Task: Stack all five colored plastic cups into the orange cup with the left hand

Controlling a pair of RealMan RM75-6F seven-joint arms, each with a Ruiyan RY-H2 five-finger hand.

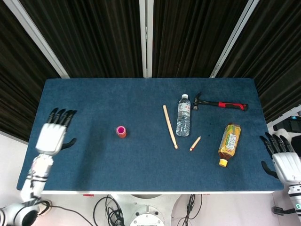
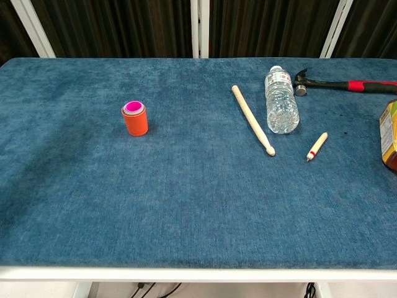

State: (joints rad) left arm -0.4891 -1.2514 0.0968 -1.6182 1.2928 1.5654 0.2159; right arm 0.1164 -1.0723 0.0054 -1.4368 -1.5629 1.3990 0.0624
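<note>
The orange cup (image 1: 122,132) (image 2: 135,120) stands upright on the blue table, left of centre, with other cups nested inside it and a pink one innermost. My left hand (image 1: 54,134) hovers far to the left near the table's left edge, fingers spread, holding nothing. My right hand (image 1: 281,158) hangs off the table's right edge, fingers apart and empty. Neither hand shows in the chest view.
A wooden stick (image 1: 170,126), a clear water bottle (image 1: 183,115), a red-handled hammer (image 1: 221,104), a small pencil-like stick (image 1: 195,143) and a tea bottle (image 1: 229,144) lie on the right half of the blue table (image 1: 94,99).
</note>
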